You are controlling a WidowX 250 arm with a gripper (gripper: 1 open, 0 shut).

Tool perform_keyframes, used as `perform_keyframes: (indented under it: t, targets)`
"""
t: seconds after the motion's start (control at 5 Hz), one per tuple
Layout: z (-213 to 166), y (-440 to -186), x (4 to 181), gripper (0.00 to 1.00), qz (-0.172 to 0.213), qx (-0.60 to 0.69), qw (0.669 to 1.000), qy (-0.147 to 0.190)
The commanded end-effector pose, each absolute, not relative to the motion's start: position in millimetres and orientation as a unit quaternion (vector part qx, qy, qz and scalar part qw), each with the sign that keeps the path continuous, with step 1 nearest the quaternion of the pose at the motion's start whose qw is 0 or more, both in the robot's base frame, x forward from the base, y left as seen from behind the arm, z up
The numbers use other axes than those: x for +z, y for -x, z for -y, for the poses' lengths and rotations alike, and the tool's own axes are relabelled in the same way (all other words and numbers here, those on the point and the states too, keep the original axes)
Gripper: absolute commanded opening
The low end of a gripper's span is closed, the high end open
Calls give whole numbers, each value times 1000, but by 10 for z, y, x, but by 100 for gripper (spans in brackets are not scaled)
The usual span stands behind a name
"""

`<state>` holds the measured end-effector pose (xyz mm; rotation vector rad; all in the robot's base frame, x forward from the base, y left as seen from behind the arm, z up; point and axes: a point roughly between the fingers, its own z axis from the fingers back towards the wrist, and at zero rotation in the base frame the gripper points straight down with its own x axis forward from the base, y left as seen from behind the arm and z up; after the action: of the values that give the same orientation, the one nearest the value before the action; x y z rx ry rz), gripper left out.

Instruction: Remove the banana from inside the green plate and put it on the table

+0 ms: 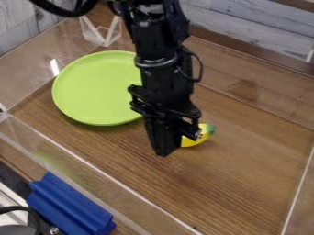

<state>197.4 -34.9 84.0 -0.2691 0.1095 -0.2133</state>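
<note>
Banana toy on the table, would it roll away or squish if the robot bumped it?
The banana looks like shiny hard plastic, so it probably would not squish. It is short and curved, so it would likely rock or spin rather than roll far. On the glossy table it might slide easily.

A brown wood-grain worktop [245,174] is seen, glossy, with soft reflections on it. It is edged by clear acrylic walls [31,138] with a smooth shine. The lime-green plate [86,87] looks like smooth plastic with a slight sheen. The banana [196,136] appears as bright yellow, smooth plastic. The tool [167,147] is matt black.
</note>
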Motion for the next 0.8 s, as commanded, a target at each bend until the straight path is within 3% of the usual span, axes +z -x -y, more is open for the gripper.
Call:
perform_keyframes:
  t: [0.0, 0.6]
  targets:
    - [327, -1999, 924, 0, -32, -101, 985, 135]
    - [306, -1964, 879, 0, -39, -87, 986, 139]
